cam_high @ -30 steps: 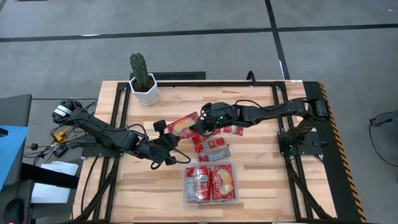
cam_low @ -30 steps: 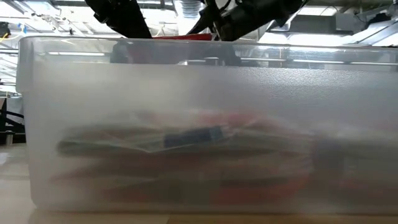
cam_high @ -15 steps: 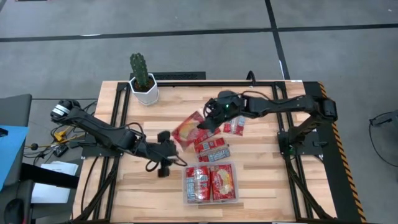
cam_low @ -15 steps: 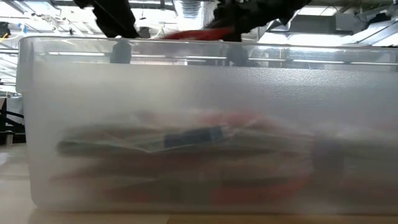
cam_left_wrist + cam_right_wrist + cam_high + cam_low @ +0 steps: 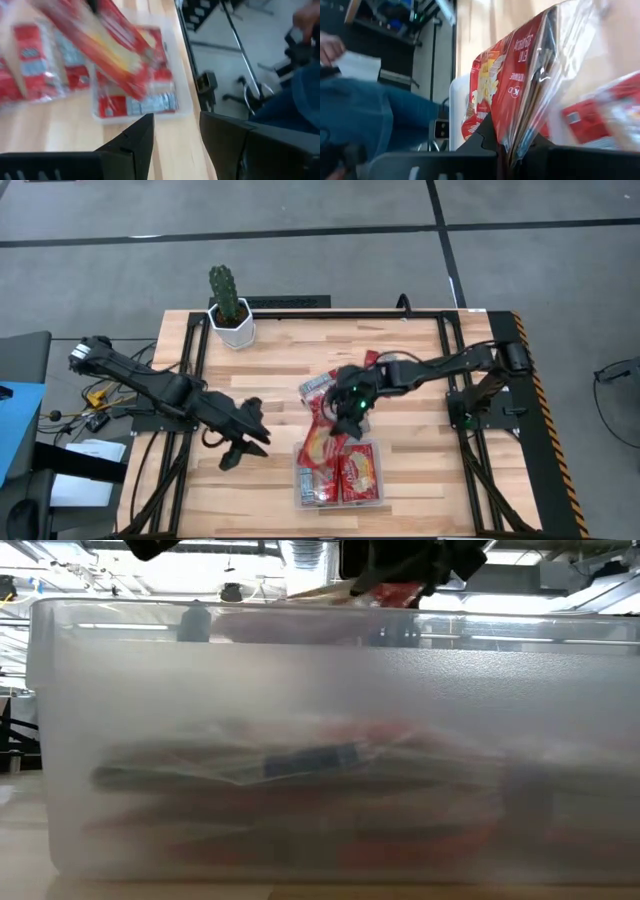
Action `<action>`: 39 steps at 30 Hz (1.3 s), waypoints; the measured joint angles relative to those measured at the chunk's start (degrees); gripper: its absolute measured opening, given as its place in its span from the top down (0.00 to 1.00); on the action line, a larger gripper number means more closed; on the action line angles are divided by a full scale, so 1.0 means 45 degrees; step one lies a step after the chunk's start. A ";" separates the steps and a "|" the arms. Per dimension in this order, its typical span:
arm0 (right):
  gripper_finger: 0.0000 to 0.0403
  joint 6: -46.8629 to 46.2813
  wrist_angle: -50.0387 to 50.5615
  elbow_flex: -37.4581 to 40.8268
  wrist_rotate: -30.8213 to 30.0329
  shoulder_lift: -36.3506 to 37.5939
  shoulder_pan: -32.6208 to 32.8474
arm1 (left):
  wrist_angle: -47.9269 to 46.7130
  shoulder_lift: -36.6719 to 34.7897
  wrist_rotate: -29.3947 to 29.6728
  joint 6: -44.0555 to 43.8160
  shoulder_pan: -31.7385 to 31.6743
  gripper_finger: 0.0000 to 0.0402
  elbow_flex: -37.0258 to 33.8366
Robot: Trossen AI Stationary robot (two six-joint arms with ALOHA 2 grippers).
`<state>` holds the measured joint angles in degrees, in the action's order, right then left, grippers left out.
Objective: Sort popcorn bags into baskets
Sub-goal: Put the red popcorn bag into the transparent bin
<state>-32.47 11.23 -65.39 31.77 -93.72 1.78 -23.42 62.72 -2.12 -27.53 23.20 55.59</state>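
Popcorn bag, flat glossy red packet with a yellowish centre picture (image 5: 322, 442), is shown in the high view clamped in the right gripper (image 5: 352, 408) and hanging over the far left part of the shallow clear plastic rectangular basket (image 5: 378, 480). Half a second earlier the same packet was held farther up the table, beside the loose packets; it has since been carried to the basket, so the placing step is judged to be near. Two red packets already lie flat in the basket. More red packets (image 5: 318, 388) remain on the wooden table (image 5: 420, 470) just behind the basket. The left gripper (image 5: 240, 442) is seen over bare table well to the left of the basket, having drawn back from the packets; its fingers are spread and empty. A white pot with a green cactus (image 5: 230, 308) stands at the far left corner.

In the low view the basket's frosted wall (image 5: 320, 740) fills the picture; red shapes show dimly through it, and the carried packet (image 5: 395, 592) appears above the rim.

In the left wrist view the packet (image 5: 105, 45) is seen blurred above the basket, with a person's blue-clad leg (image 5: 300, 95) beyond the table.

In the right wrist view the packet (image 5: 515, 85) is gripped by its edge between the dark fingers.
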 joint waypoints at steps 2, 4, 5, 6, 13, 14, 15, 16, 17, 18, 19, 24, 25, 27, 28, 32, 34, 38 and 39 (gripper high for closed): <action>0.95 0.0028 -0.0071 0.0005 0.0009 -0.0217 0.0328 | 0.0023 -0.0388 0.0459 0.0026 -0.0015 0.64 0.0000; 0.95 0.0039 -0.0476 -0.0011 -0.0001 -0.0478 0.0609 | -0.0086 -0.0710 0.0905 0.0162 -0.0024 0.64 0.0000; 0.95 0.0039 -0.0494 -0.0015 -0.0010 -0.0605 0.0724 | -0.0071 -0.0825 0.0978 0.0219 -0.0024 0.64 0.0000; 0.95 0.0035 -0.0487 -0.0021 -0.0005 -0.0772 0.0807 | -0.0052 -0.0941 0.1069 0.0299 -0.0019 0.64 0.0000; 0.95 0.0830 0.0321 -0.1436 0.0016 -0.2327 0.1343 | -0.0180 -0.1292 0.1216 0.0393 -0.0019 0.64 -0.0015; 0.95 0.1011 0.0638 -0.1755 0.0053 -0.2603 0.1407 | -0.0188 -0.1292 0.1230 0.0398 -0.0019 0.64 -0.0015; 0.95 0.1234 0.0792 -0.2084 0.0056 -0.2886 0.1469 | -0.0292 -0.1282 0.1230 0.0398 -0.0019 0.64 -0.0015; 0.94 0.1504 0.1131 -0.2395 0.0046 -0.3069 0.1517 | -0.0398 -0.1282 0.1235 0.0398 -0.0019 0.64 -0.0017; 0.94 0.1779 0.1621 -0.2699 0.0057 -0.3196 0.1558 | -0.0410 -0.1282 0.1235 0.0398 -0.0019 0.64 -0.0019; 0.94 0.2022 0.1952 -0.3062 0.0083 -0.3388 0.1597 | -0.0412 -0.1282 0.1235 0.0403 -0.0019 0.64 -0.0019; 0.93 0.2274 0.2043 -0.3396 0.0064 -0.3581 0.1620 | -0.0480 -0.1282 0.1235 0.0403 -0.0019 0.64 -0.0019; 0.84 0.3418 0.3183 -0.4440 0.0012 -0.4229 0.1603 | -0.0716 -0.1282 0.1260 0.0501 -0.0019 0.64 -0.0019; 0.81 0.3650 0.3387 -0.4596 0.0054 -0.4294 0.1604 | -0.0714 -0.1282 0.1287 0.0512 -0.0019 0.64 -0.0019; 0.73 0.3895 0.3427 -0.4895 0.0063 -0.4438 0.1618 | -0.0843 -0.1282 0.1303 0.0524 -0.0019 0.64 -0.0019; 0.69 0.3905 0.3533 -0.4932 0.0048 -0.4448 0.1627 | -0.0902 -0.1282 0.1327 0.0524 -0.0019 0.64 -0.0019; 0.51 0.3991 0.3597 -0.5003 -0.0114 -0.4448 0.1689 | -0.1211 -0.1277 0.1626 0.0682 -0.0015 0.64 -0.0019; 0.43 0.3924 0.3659 -0.5003 -0.0169 -0.4448 0.1633 | -0.1398 -0.1277 0.1855 0.0828 -0.0015 0.64 -0.0019; 0.36 0.3704 0.3742 -0.5003 -0.0464 -0.4319 0.1474 | -0.1594 -0.1277 0.2445 0.1211 -0.0019 0.64 -0.0019; 0.36 0.3699 0.3833 -0.5047 -0.0478 -0.4312 0.1413 | -0.1680 -0.1277 0.2624 0.1305 -0.0019 0.64 -0.0019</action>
<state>-15.82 28.48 -88.10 29.62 -113.12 8.14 -30.98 56.97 9.69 -21.65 23.11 55.51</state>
